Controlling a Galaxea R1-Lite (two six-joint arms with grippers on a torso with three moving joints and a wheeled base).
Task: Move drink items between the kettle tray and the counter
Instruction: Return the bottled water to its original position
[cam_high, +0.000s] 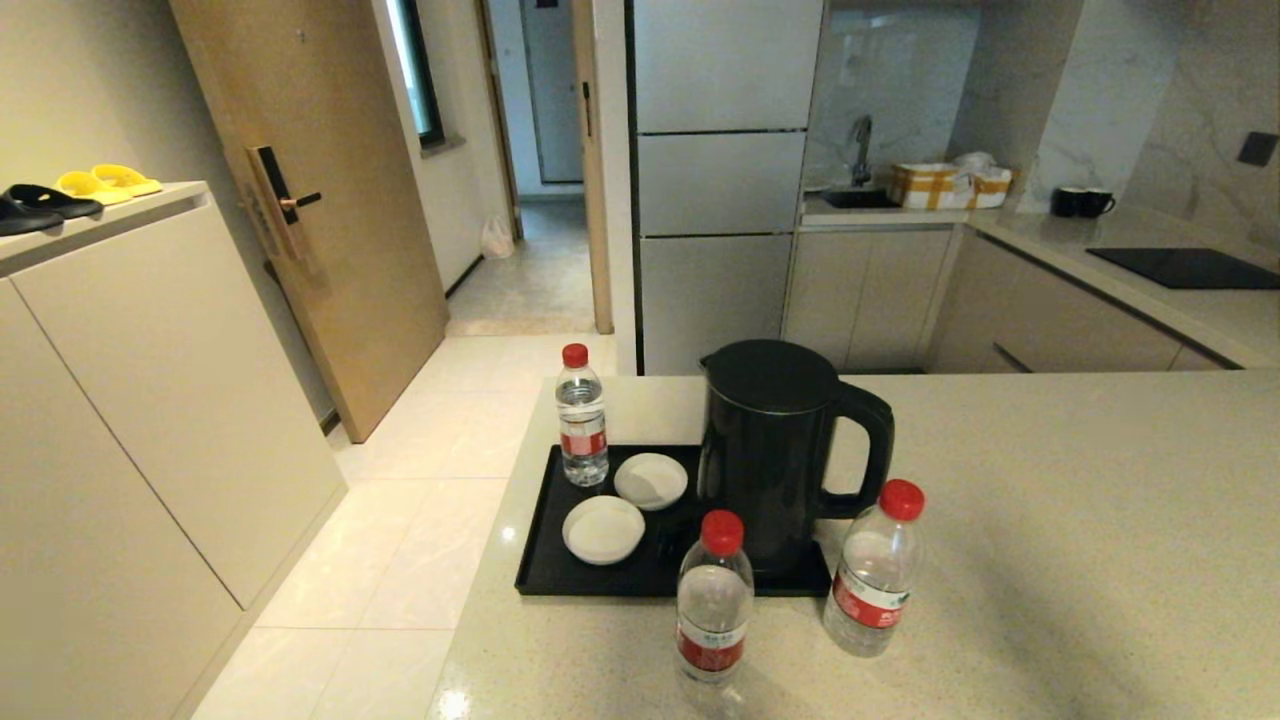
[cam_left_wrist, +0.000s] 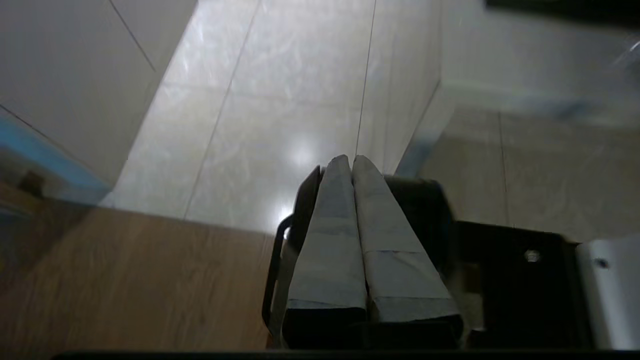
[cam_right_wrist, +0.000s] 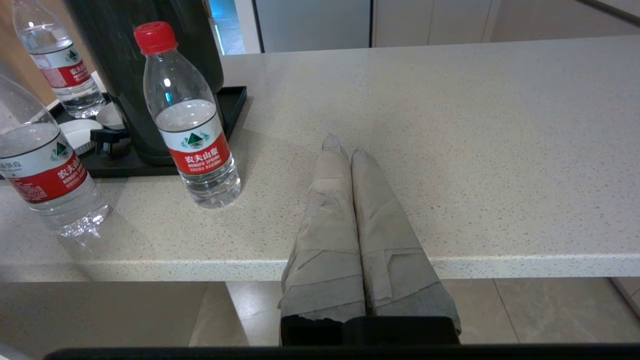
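Right gripper (cam_right_wrist: 345, 145), jaws closed and empty at the worktop's (cam_high: 1050, 560) near edge—nearest upright bottle (cam_right_wrist: 192, 120) to its left, just off the kettle tray (cam_high: 540, 535)—left gripper (cam_left_wrist: 352, 161) closed, moving over the floor.

A flat rectangular black tray (cam_high: 536, 560) lies on the beige speckled stone tabletop (cam_high: 1050, 520). On it, a black kettle (cam_high: 770, 450) stands right, two small white round dishes (cam_high: 627, 505) centre, and one clear plastic water bottle (cam_high: 582, 415) far left. Two more bottles (cam_high: 714, 600) (cam_high: 875, 570) stand on the tabletop near the tray's front edge.
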